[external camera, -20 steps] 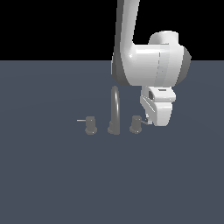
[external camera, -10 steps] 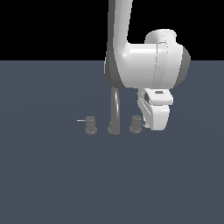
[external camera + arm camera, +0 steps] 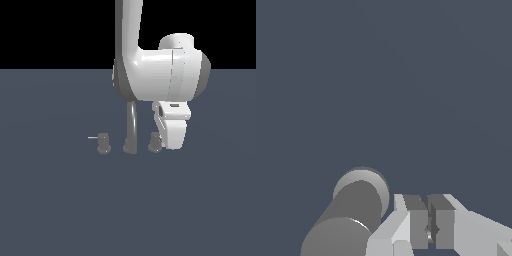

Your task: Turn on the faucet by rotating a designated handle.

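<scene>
Claw (image 3: pixel 428 227) pressed together, nothing pinched, low just beside faucet's (image 3: pixel 131 127) handle post (image 3: pixel 155 142) on the exterior view's right; judged contact-and-push stage, next wanting a sideways nudge, though that handle's lever is hidden.

Spout (image 3: pixel 131 127) between two handles; claw (image 3: pixel 172 142) beside right handle (image 3: pixel 155 142).

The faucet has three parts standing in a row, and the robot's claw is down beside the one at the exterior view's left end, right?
Not quite. The faucet does have three parts in a row, but the exterior view shows the gripper down beside the handle at that view's right end. The left handle stands alone.
</scene>
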### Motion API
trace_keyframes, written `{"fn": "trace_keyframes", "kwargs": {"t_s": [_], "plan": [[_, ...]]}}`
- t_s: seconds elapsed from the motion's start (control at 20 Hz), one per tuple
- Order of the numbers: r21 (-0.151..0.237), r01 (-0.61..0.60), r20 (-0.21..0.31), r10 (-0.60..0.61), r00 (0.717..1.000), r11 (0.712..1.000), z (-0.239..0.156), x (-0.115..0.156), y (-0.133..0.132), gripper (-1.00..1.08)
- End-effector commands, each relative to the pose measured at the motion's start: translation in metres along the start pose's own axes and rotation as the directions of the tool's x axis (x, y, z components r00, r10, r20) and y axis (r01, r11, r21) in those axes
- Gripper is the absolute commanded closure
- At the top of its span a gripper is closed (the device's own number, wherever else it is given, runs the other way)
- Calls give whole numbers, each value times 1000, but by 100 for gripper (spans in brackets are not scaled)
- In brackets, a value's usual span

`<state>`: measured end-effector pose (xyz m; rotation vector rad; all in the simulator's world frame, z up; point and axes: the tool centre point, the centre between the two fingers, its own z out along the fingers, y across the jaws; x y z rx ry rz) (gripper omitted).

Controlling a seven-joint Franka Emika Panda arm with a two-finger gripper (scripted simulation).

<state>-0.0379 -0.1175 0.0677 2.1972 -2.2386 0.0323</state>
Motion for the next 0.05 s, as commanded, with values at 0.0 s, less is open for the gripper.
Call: {"fn": "trace_keyframes", "kwargs": {"t_s": [0.0], "plan": [[-10,60,18,-60,998,998,4,-45,-2,108]]}}
